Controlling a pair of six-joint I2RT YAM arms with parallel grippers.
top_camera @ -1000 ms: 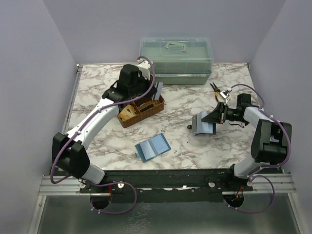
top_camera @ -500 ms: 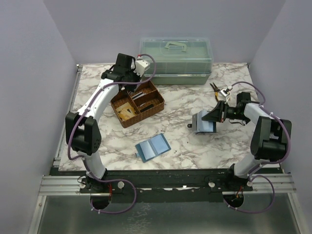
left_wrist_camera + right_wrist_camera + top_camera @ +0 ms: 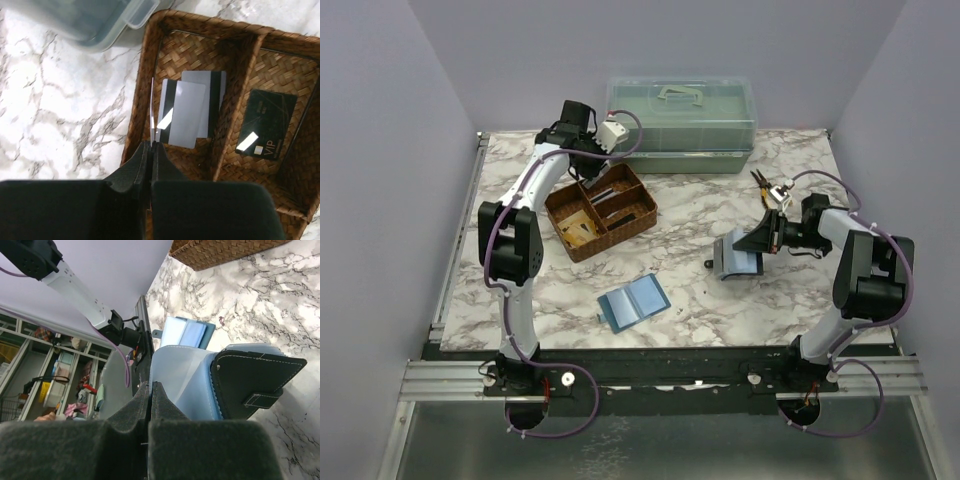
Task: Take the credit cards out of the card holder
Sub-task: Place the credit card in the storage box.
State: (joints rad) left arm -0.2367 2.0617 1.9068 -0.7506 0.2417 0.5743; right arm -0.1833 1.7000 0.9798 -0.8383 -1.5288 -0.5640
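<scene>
Card holder (image 3: 738,260) at right middle of desk (image 3: 700,215), half open, black outer side with snap tab turned away from the arm, blue-grey inside towards it. Right tool (image 3: 150,385) fully closed, pinching the blue-grey inner leaf of the holder. Cannot tell whether the holder touches the desk or hangs a little above it.

Left tool (image 3: 151,145) just left of the desk's middle, over the back rim of the basket (image 3: 145,75), also fully closed, with a thin card (image 3: 151,110) gripped between the fingers. Card seen only edge-on from the wrist, upright, above the first compartment.

In the basket's middle compartment two grey cards (image 3: 187,112), one lying partly over the other, dark stripe showing on each. In the next compartment a black card (image 3: 265,122) with light lettering.

Clear box (image 3: 680,115) with lid at the far edge of the desk, just behind the basket. Light-blue folder (image 3: 633,302) lying open and flat near the front, between both arms, well apart from the holder. Pliers (image 3: 767,185) on the desk behind the right tool.
</scene>
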